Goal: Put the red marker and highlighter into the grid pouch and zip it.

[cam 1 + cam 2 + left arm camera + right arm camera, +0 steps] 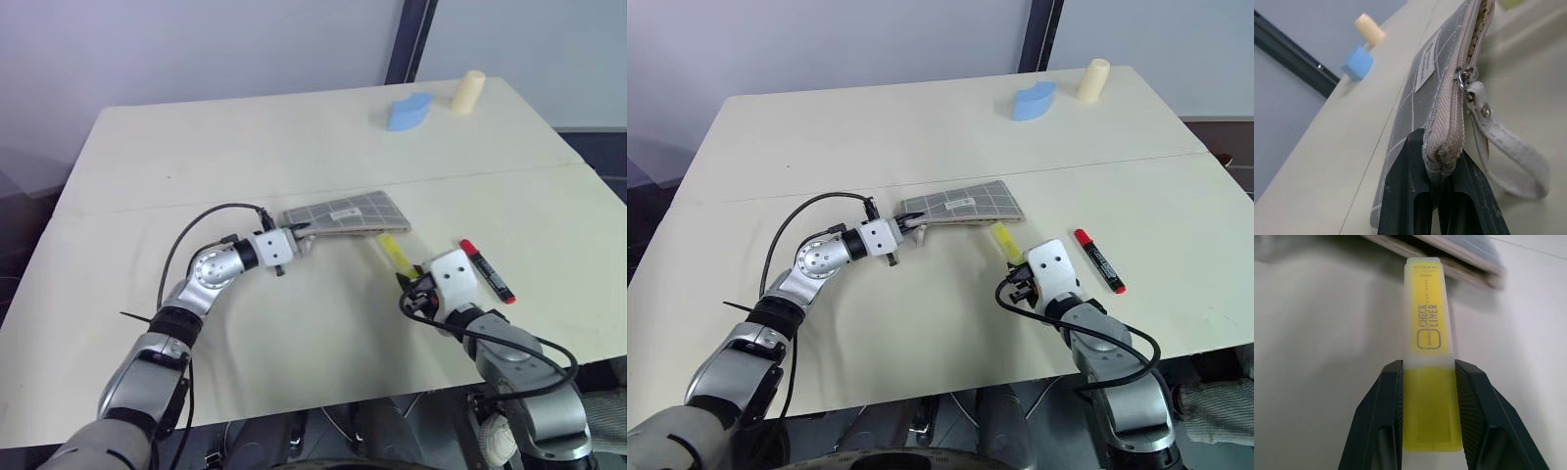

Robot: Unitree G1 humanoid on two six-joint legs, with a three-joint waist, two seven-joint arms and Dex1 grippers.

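Lower right of the head view, the right gripper [1427, 418] has its fingers closed against the highlighter [1429, 362], a light, stiff, smooth-sided stub best held mid-barrel; its label reads "CHECK LINER"; right of it lies the red marker [487, 269]; at centre the left gripper [1442, 196] is clamped on the soft, floppy grid pouch [348, 212] by its end seam; its white label's print is unreadable.
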